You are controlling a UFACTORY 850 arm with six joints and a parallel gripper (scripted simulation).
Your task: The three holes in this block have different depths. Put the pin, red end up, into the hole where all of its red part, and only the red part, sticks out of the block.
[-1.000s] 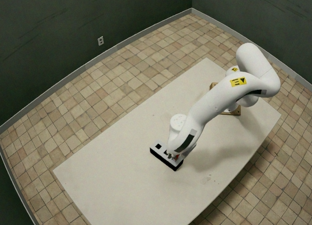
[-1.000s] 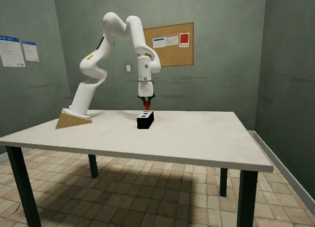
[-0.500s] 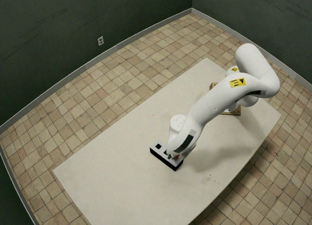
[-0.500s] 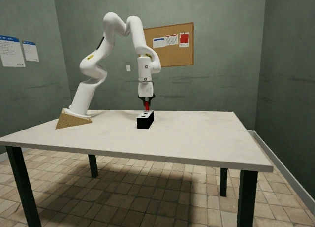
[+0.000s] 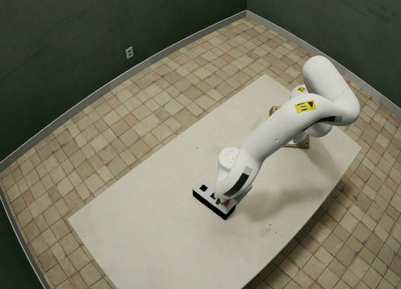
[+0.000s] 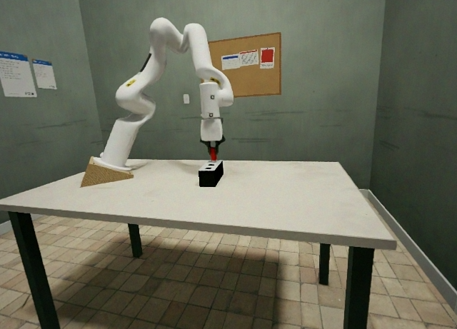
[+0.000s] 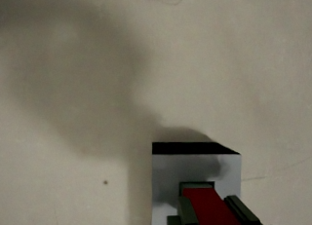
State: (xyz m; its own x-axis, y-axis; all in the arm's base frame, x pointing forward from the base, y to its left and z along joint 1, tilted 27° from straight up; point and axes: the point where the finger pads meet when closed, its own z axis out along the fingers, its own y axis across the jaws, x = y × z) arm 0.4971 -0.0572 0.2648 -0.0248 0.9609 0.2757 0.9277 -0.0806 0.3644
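Note:
The block (image 5: 207, 204) (image 6: 208, 179) (image 7: 167, 181) has black sides and a light grey top and stands on the table. Two empty square holes show in the exterior view; one of them, the end hole (image 5: 203, 187), is clear in the top view. The pin (image 5: 227, 202) (image 6: 213, 154) (image 7: 211, 206) is upright, red end up, at the end hole farthest from the exterior camera. Its lower end appears to be in that hole. The red reaches down close to the block's top; how deep the pin sits is hard to tell. My gripper (image 6: 213, 151) (image 7: 205, 218) is shut on its red part.
The arm's brown wedge base (image 5: 299, 146) (image 6: 105, 173) stands on the white table (image 5: 145, 214) (image 6: 280, 193). The arm arches from there to above the block and hides part of it in the top view.

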